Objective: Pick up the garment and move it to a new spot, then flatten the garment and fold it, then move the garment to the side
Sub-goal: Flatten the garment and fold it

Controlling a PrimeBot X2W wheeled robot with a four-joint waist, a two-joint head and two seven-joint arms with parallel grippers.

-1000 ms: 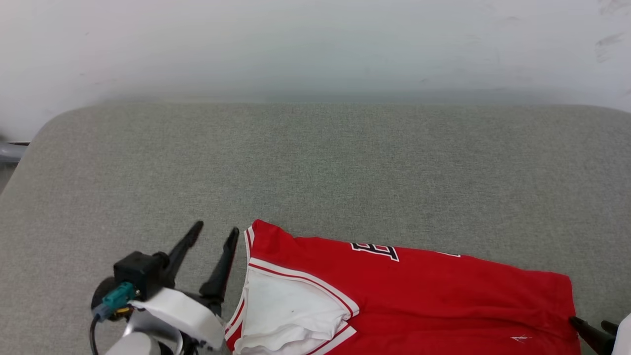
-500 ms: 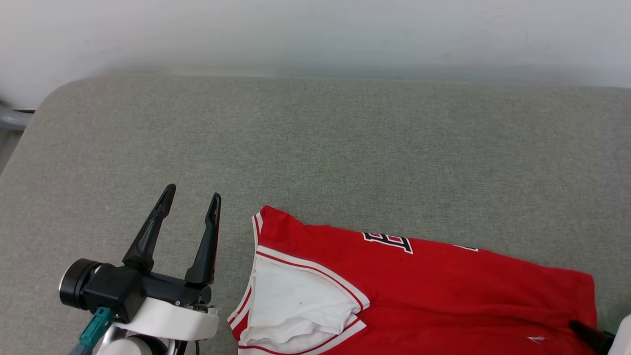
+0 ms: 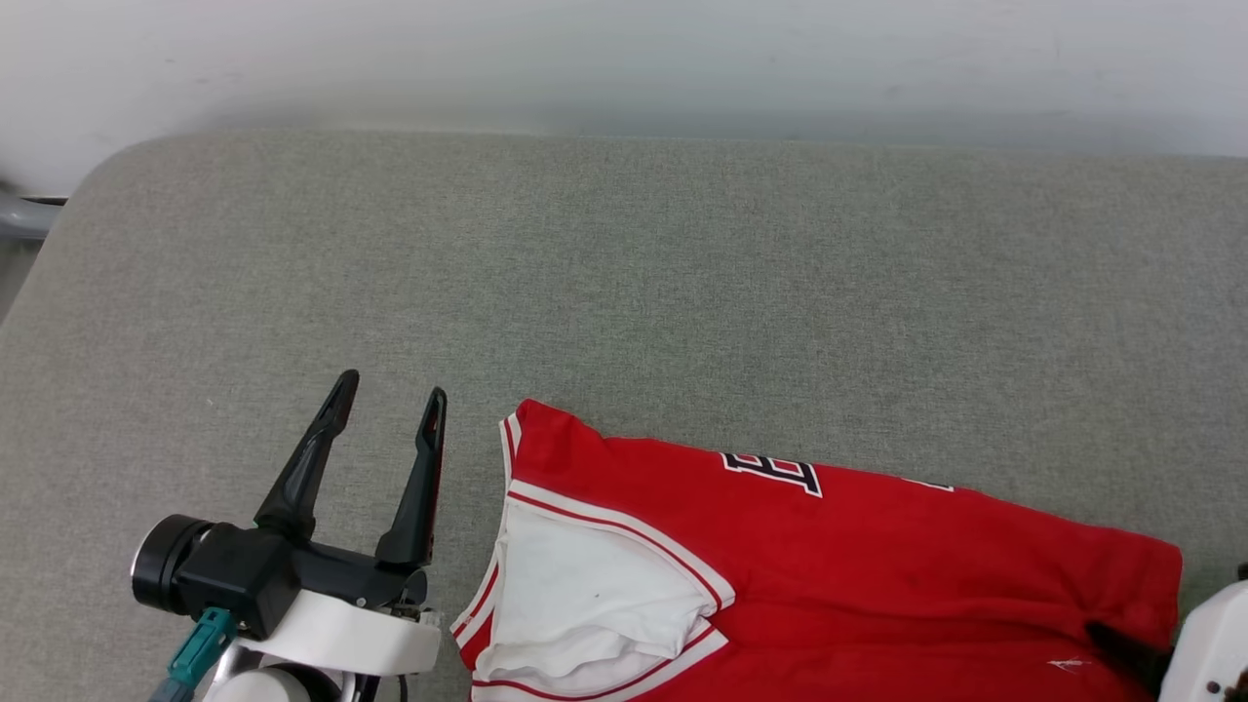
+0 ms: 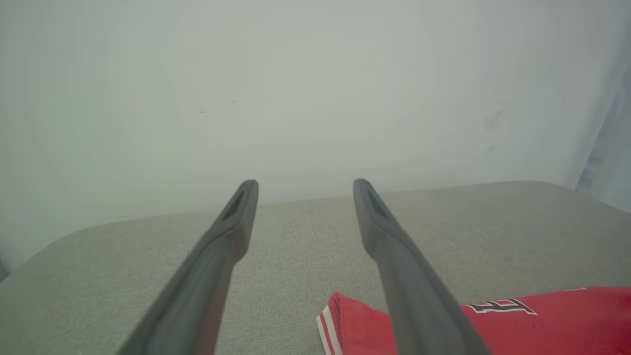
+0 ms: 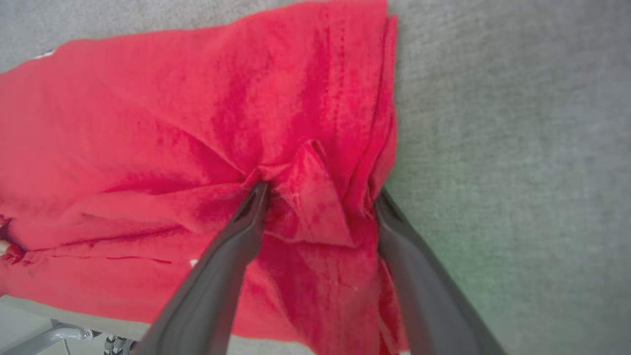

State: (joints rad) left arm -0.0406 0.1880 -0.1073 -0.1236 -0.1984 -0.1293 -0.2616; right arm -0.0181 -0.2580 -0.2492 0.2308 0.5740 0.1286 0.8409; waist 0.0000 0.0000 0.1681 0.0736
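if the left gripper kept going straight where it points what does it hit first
Probably nothing near: the left gripper points over the grey cushion toward the pale wall; the garment lies to its right.

In front of me is a grey-green, cloth-covered pad (image 3: 682,292) with rounded far corners, maybe a mattress or a padded bench; I cannot tell which. It runs up to a pale wall (image 3: 624,58). On it, close to the near edge, the garment (image 3: 877,565) lies folded, rumpled toward my right.
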